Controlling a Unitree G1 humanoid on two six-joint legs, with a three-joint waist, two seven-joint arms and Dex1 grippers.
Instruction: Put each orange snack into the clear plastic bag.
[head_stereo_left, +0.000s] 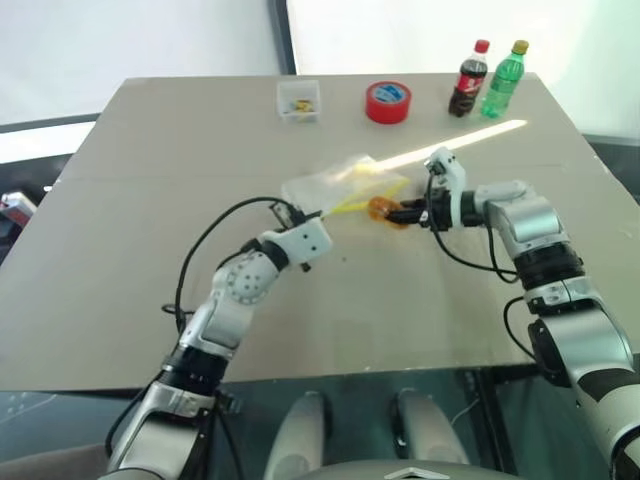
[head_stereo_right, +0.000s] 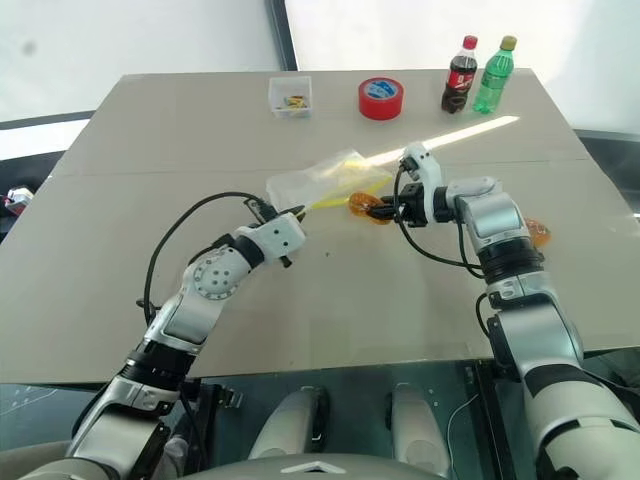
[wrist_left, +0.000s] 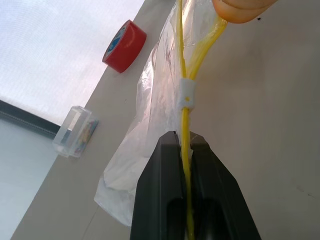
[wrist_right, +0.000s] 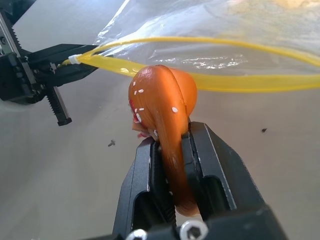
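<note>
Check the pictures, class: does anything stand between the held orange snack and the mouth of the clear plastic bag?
Nothing visible does. The right gripper holds the orange snack right at the yellow-edged mouth of the clear plastic bag, which the left gripper pinches by its yellow strip. Only bare table lies around them.

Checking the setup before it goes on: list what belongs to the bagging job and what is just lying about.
Job:
- orange snack in right gripper
- second orange snack
- clear plastic bag, yellow strip in left gripper

Lying about:
- red tape roll
- small clear box
- two bottles
</note>
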